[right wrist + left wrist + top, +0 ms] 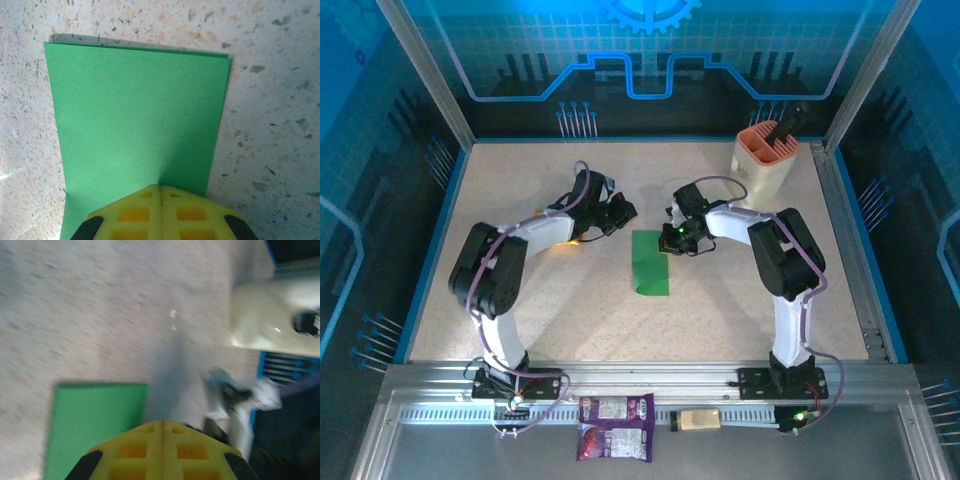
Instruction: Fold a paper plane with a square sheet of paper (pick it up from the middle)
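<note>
The square sheet of paper [650, 262] lies mid-table as a green rectangle, folded in half, long side running near to far. My right gripper [672, 240] sits at its far right edge. In the right wrist view the yellow fingers [135, 212] are pressed together, and the tip of the right gripper [161, 187] is down over the green paper [135, 110] close to its right edge. My left gripper [623, 212] hovers just beyond the sheet's far left corner. Its fingers [135, 450] are closed on nothing, with the green paper [95, 430] below and to the right.
A cream holder with an orange insert [765, 155] stands at the back right, and the holder [270, 315] is also blurred in the left wrist view. A purple snack packet [615, 425] and a small tan block [698, 420] lie on the front rail. Bare speckled tabletop [570, 300] surrounds the sheet.
</note>
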Tool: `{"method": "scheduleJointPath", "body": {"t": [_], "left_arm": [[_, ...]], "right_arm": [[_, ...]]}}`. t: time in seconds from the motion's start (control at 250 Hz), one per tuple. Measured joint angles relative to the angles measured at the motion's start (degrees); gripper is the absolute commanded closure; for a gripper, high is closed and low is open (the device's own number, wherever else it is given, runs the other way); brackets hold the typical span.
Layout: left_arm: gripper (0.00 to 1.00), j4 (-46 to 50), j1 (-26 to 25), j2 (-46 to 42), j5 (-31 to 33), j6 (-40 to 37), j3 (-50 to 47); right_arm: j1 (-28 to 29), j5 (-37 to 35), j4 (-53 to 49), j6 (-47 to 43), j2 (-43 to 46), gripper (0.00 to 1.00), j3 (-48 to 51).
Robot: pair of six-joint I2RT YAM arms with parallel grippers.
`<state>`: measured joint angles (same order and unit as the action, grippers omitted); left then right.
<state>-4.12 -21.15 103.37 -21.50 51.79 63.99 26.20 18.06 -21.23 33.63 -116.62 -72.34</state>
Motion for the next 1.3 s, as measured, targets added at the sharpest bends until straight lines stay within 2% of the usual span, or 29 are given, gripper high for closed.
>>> {"method": "scheduleJointPath", "body": {"t": [0.084, 0.208, 0.428, 0.759, 1.299], "left_arm": [[1.0, -1.1, -3.3, -4.0, 0.0, 2.4, -3.1], [1.0, -3.3, -6.9, -5.3, -0.4, 6.4, -10.3], [0.99, -6.0, -8.5, -5.3, 0.4, 12.5, -20.8], [0.96, -15.4, -9.5, -5.1, 0.7, 16.5, -23.1], [0.95, -18.9, -10.3, -1.4, 0.7, 17.0, -24.4]], "right_arm": [[0.0, 0.0, 0.1, 0.0, 0.0, 0.99, 0.0], [0.0, 0.0, 0.2, 0.0, 0.0, 0.99, 0.1], [0.0, 0.0, 0.5, 0.0, 0.2, 0.99, 0.4], [0.0, 0.0, 1.0, 0.0, 0.3, 0.99, 0.7], [0.0, 0.0, 0.9, 0.0, 0.3, 0.99, 0.7]]}}
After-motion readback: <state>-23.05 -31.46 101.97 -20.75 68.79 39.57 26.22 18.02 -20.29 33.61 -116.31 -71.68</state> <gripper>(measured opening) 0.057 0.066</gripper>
